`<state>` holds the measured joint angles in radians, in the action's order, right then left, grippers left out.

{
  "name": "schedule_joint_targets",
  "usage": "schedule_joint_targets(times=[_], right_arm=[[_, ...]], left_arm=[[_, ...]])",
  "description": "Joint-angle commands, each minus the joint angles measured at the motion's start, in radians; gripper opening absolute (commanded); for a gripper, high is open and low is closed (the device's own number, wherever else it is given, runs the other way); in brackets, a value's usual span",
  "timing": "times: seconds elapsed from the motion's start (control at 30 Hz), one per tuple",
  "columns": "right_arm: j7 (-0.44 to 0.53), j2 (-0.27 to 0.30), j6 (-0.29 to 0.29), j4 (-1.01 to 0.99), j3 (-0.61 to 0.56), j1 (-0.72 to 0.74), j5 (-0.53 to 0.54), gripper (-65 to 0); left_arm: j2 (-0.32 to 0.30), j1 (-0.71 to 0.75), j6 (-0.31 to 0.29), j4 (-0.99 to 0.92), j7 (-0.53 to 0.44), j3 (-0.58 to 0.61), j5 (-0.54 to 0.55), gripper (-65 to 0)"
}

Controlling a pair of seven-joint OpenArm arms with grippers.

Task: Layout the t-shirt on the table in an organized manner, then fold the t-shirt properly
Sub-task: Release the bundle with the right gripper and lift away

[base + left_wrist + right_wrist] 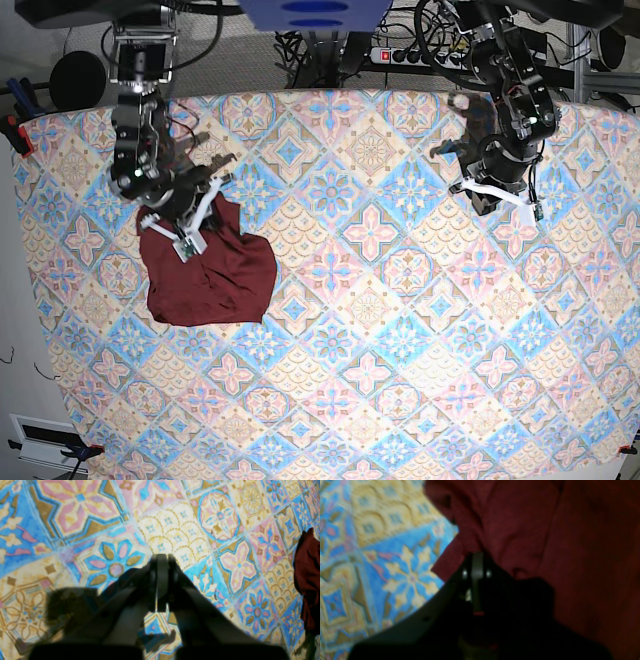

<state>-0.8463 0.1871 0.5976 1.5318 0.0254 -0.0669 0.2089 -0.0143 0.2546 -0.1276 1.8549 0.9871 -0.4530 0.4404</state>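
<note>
Closed jaws show in the left wrist view: the left gripper (162,557) has its fingers pressed together with nothing between them, poised over bare patterned table (82,517). Far off to the right of those jaws, at the picture's edge, a strip of the dark maroon t-shirt (307,580) is visible, well apart from the fingertips.

Through the right wrist view, the right gripper (477,555) also has its jaws shut. The t-shirt (545,530) fills the area ahead of and to the right of the jaws, with the cloth's rumpled edge just at the tips; whether a fold of fabric is pinched between them is too blurred to tell. Tiled table (370,555) lies to the left of the jaws.

From the base view, the right gripper (190,235) sits at the upper edge of the t-shirt (215,285), which lies in a bunched, roughly heart-shaped heap below the jaws, sleeves not distinguishable. The left gripper (495,195) hangs over bare table (370,330), the garment far across from it.

By my judgement the task is barely begun: the shirt is not spread flat, so laying out and all folding remain.
</note>
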Motion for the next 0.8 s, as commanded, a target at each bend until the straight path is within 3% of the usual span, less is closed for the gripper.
schedule_joint_targets(times=[0.0,0.47,0.77], right_arm=[[-0.012,0.009,0.0,0.032,0.003,-0.001,-0.002,-64.8],[-0.026,0.005,0.0,0.095,0.0,-0.05,-0.002,-64.8],[-0.086,0.005,-0.001,0.299,-0.115,-0.095,-0.006,-64.8]], left_arm=[[-0.005,-0.004,-0.005,0.016,-0.017,0.0,0.01,-65.0],[-0.005,0.018,-0.005,0.019,-0.017,0.001,0.019,-65.0],[-0.005,0.059,-0.005,0.021,-0.017,0.001,0.125,-65.0]])
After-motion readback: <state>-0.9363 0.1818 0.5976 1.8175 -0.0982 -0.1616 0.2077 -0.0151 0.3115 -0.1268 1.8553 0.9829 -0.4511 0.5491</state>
